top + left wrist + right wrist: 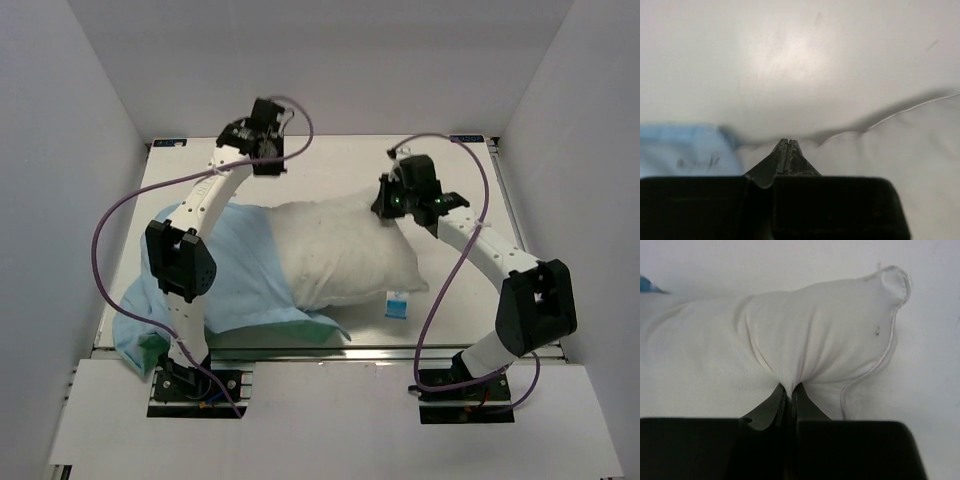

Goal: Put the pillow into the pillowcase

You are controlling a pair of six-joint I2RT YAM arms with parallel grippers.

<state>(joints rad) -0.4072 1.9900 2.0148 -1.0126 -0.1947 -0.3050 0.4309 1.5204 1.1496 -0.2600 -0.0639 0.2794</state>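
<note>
Pillow (345, 255) lies mid-tabletop (340, 170). Its left end disappears under the pillowcase (235, 275), and its right half is bare, with the blue tag (398, 303) at the near right corner.

Right end effector (790, 389): jaws closed on a pinch of pillow cloth near the far right corner. The fabric puckers up into the grip.

Left end effector (788, 146): jaws pressed together in the air above and just beyond the far edge, near where blue case cloth meets white pillow. No cloth is caught between them.

Step in hand, as I judge it: feeding the pillow further into the case.
- The right arm should push leftward, low and along the tabletop, so the pinch does not just stretch the cloth and slip.
- The left should hold the case mouth against that push. While it has nothing, the case will slide along with the pillow.

Container: the case is light blue on top, with a green face showing at the near edge. It seems to hold roughly the pillow's left third, and its left end is slack and rumpled.
</note>
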